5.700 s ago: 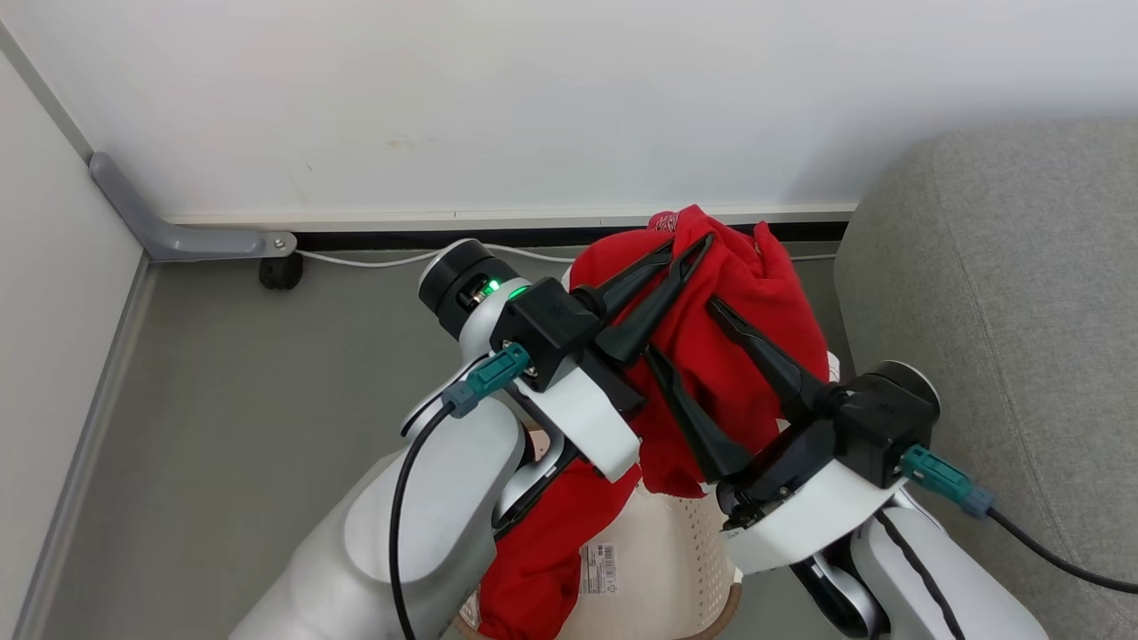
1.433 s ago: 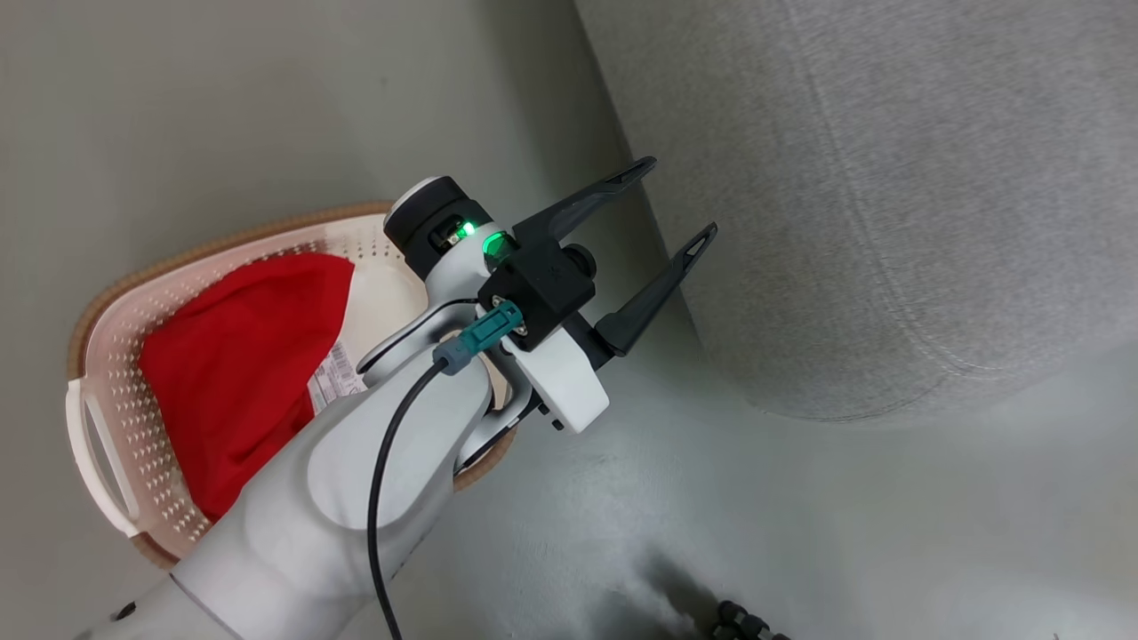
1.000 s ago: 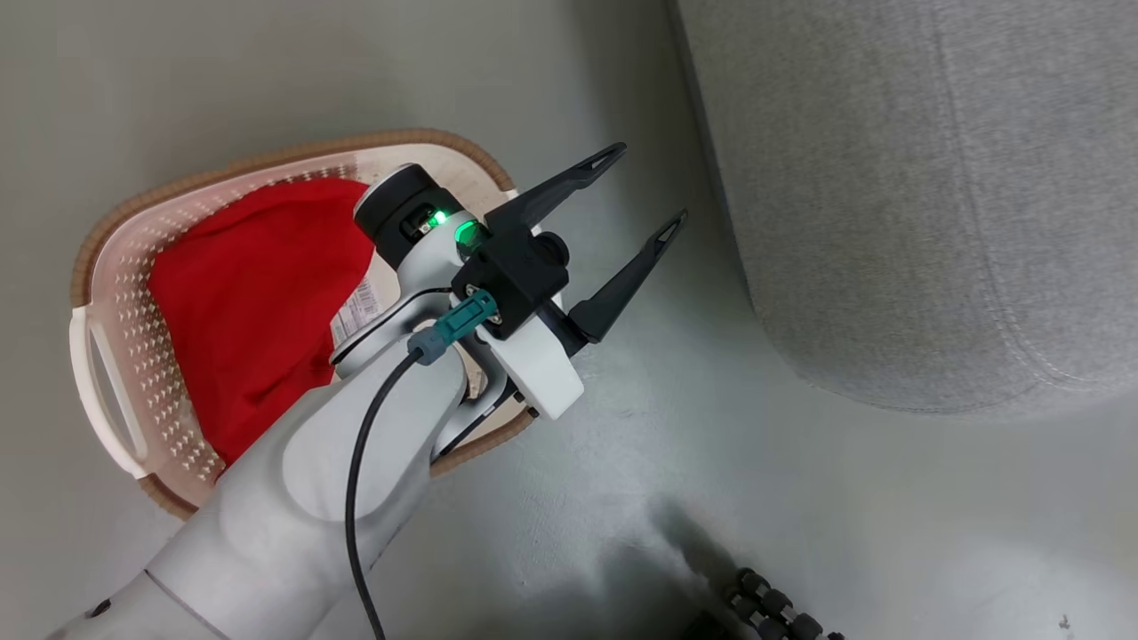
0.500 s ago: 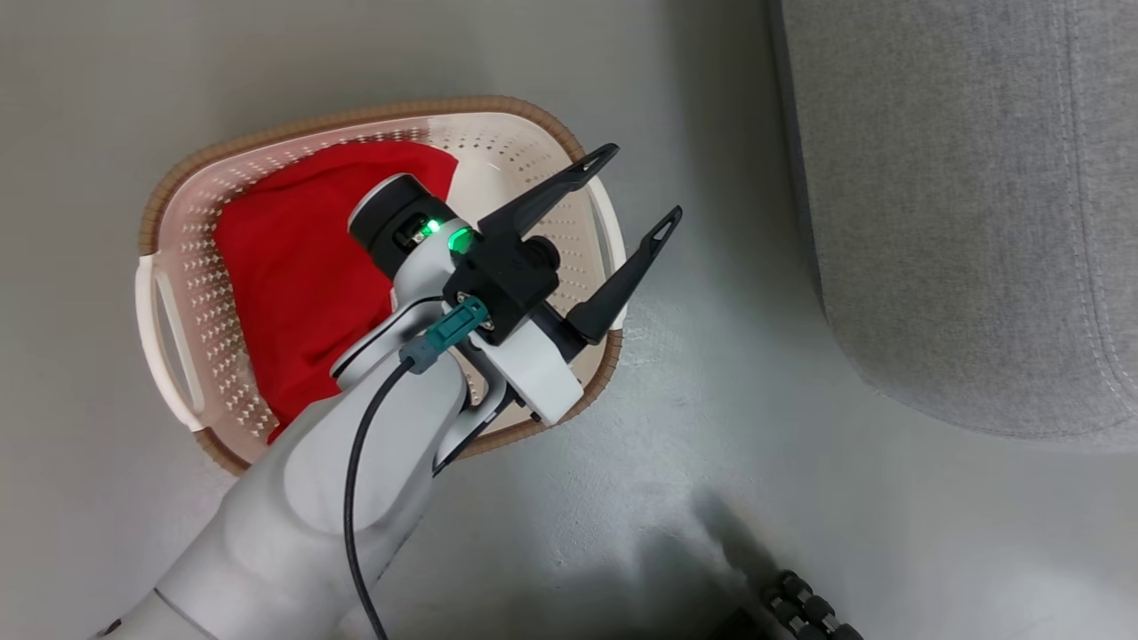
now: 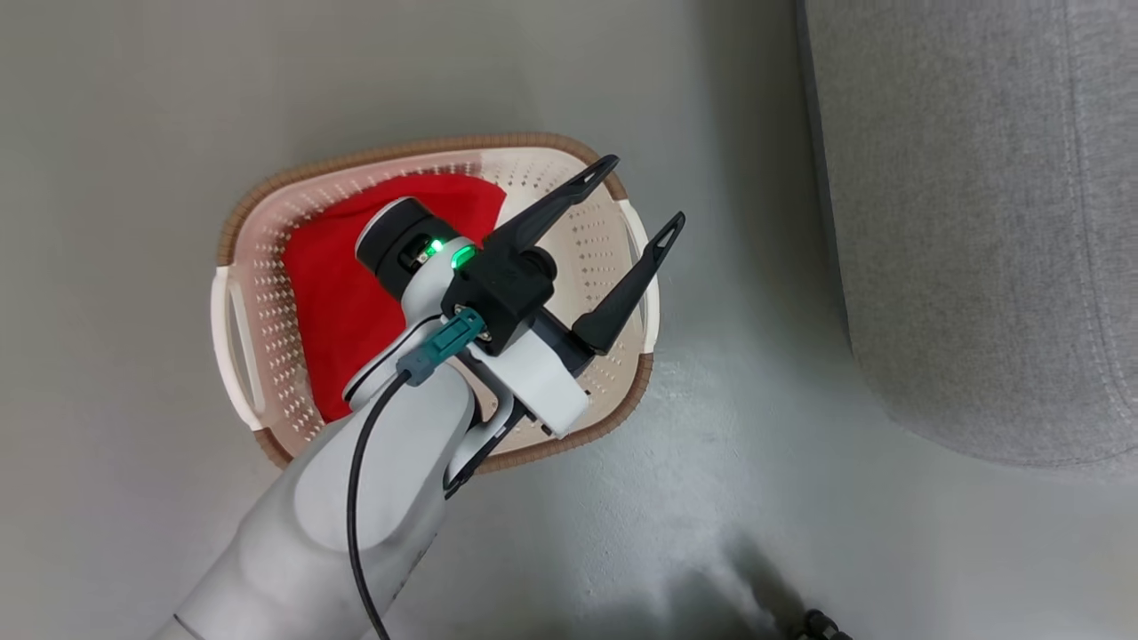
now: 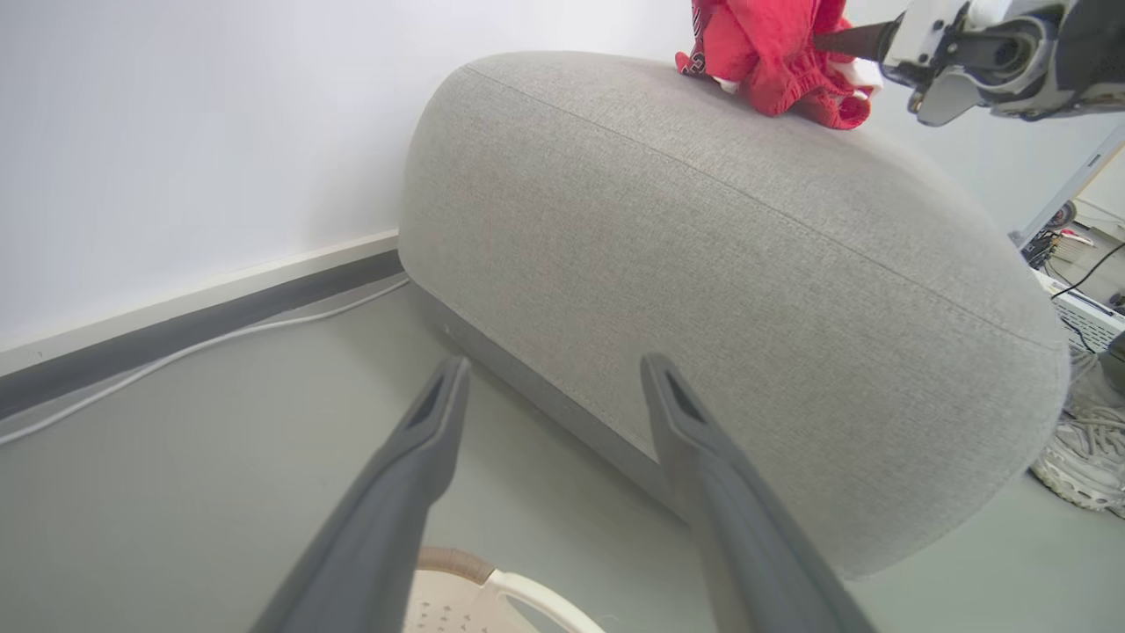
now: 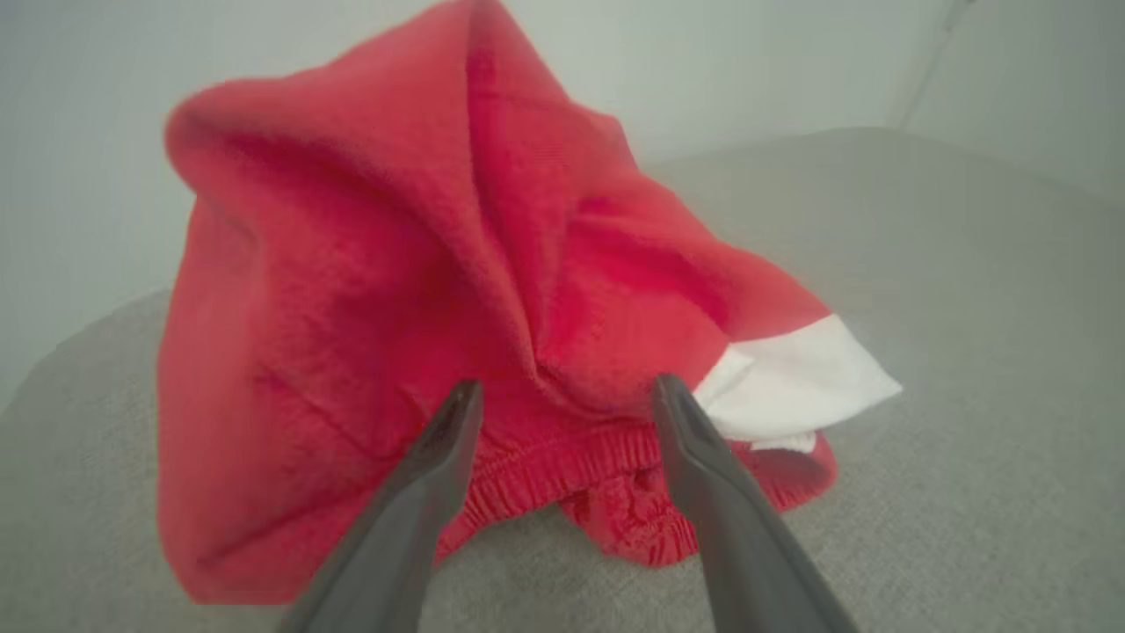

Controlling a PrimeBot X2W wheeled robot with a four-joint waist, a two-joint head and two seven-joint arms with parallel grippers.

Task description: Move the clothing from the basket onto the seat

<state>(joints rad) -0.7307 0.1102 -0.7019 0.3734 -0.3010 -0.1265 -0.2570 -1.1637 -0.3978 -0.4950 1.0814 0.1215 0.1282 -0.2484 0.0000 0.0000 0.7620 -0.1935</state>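
Observation:
The cream basket (image 5: 400,160) stands on the grey floor with one red garment (image 5: 338,284) lying in its left half. My left gripper (image 5: 643,191) hangs open and empty above the basket's right side, fingers pointing toward the grey sofa (image 5: 978,222). Seen from the left wrist, the left gripper (image 6: 555,365) faces the sofa (image 6: 703,264), and a second red garment (image 6: 765,44) lies crumpled on top of it, with my right arm's wrist (image 6: 993,44) beside it. My right gripper (image 7: 567,384) is open, its fingers spread just in front of that garment (image 7: 395,264), which has a white patch (image 7: 791,378).
A white wall, a dark baseboard and a white cable (image 6: 220,343) run behind the sofa. Tangled cables and equipment (image 6: 1081,440) sit past the sofa's far end. A dark object (image 5: 822,627) shows at the bottom edge of the floor.
The head camera has swung back, so the basket now sits near the middle. A red garment held earlier by the left gripper now lies on the sofa. The left gripper has opened.

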